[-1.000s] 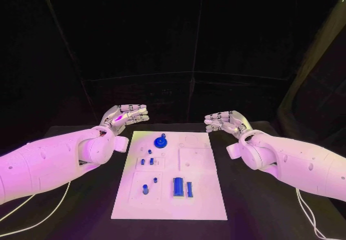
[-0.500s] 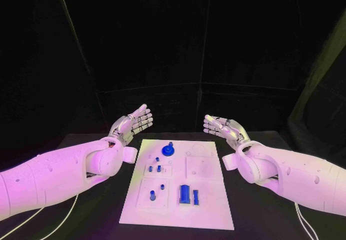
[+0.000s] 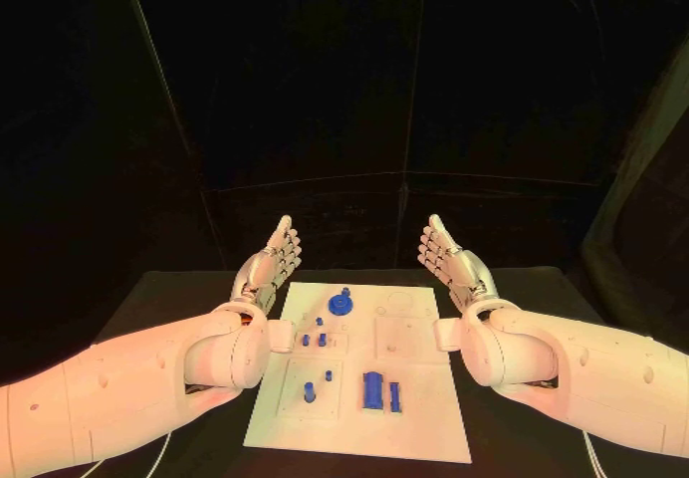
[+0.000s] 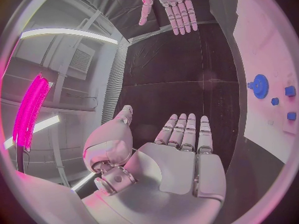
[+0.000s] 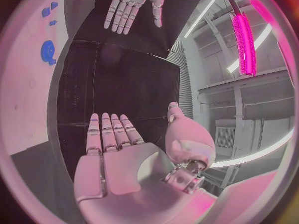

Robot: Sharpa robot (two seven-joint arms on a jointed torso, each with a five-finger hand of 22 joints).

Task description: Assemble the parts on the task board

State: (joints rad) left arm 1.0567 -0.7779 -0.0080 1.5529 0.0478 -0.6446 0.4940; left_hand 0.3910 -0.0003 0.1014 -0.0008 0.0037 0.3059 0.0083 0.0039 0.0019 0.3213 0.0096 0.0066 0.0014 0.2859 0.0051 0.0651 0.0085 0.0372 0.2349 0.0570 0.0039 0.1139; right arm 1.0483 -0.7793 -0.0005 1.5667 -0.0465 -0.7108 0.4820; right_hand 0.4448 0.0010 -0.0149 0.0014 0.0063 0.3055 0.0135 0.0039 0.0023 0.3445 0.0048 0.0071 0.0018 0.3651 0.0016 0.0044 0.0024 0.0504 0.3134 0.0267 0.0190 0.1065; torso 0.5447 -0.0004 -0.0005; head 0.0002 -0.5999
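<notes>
Here, in the head view, we see the white board (image 3: 367,373) lying flat in the middle of the black table (image 3: 172,299), between the two arms. On it sit small blue parts: a round one with a knob (image 3: 341,303) near the far end, a few little pegs (image 3: 314,340) toward the middle, and two upright blocks (image 3: 382,390) side by side nearer the robot. The left hand (image 3: 269,267) and the right hand (image 3: 452,263) are raised at the board's far corners, one on each side, fingers straight and together, pointing up and away. Both hold nothing and touch nothing.

From the left wrist view we get what the head view hides: the flat inner palm of the left hand (image 4: 181,157), thumb held off to the side, fingers stretched out over the dark table. The right hand (image 4: 169,5) shows across from it, fingers slightly spread and empty. The board's edge (image 4: 264,50) carries the round blue part (image 4: 258,86).

In the right wrist view we see the right hand's palm (image 5: 118,159) likewise laid open, the left hand (image 5: 132,2) opposite, and the round part (image 5: 48,52) on the board (image 5: 25,84).
</notes>
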